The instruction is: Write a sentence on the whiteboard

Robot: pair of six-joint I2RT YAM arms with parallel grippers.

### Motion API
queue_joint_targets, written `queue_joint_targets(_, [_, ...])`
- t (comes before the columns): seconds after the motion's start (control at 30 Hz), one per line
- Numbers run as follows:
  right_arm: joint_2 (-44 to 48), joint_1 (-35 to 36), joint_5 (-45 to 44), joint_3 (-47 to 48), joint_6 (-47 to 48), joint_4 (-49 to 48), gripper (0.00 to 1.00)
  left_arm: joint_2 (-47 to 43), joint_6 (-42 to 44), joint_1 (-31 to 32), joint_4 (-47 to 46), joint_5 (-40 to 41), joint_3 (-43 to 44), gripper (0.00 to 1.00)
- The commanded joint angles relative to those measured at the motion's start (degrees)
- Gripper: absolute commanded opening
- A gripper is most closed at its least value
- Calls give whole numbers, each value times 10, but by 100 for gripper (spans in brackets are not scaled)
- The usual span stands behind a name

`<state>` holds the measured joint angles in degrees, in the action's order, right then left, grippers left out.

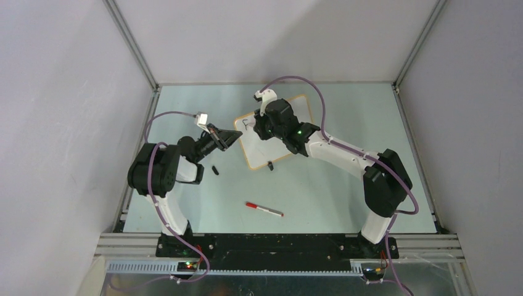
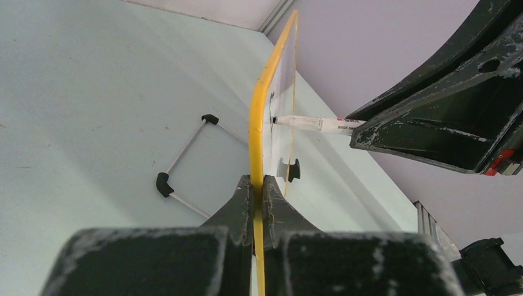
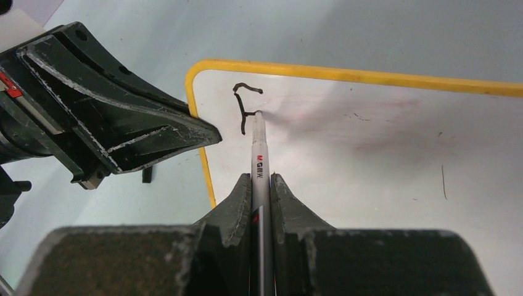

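The whiteboard with an orange-yellow frame is held up off the table; it also shows in the right wrist view and edge-on in the left wrist view. My left gripper is shut on the board's left edge. My right gripper is shut on a white marker, its tip touching the board near the top left corner. Of the sentence, only a first black letter, an "f", shows. The marker also shows in the left wrist view.
A second marker with a red end lies on the table in front. A small black cap lies left of the board. One black clip foot sits at the board's near edge. A thin wire stand lies beneath the board.
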<state>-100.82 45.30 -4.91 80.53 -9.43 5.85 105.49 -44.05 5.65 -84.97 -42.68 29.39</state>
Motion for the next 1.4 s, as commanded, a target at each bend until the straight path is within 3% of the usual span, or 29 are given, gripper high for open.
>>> queue_joint_targets(0.0, [-1, -7, -25, 25, -6, 2, 0, -3, 30, 0, -27, -7, 7, 0])
queue_joint_targets(0.37, [12, -9, 2, 20, -8, -1, 0, -3, 30, 0, -27, -8, 7, 0])
queue_joint_targets(0.77, [81, -35, 86, -68, -13, -86, 0, 1, 28, 0, -27, -12, 11, 0])
queue_joint_targets(1.13, [81, -38, 53, -73, -23, -75, 0, 8, 20, 0, -27, -19, 20, 0])
queue_joint_targets(1.37, [112, -36, 15, -118, -29, -118, 0, 6, 18, 0, -24, -18, 21, 0])
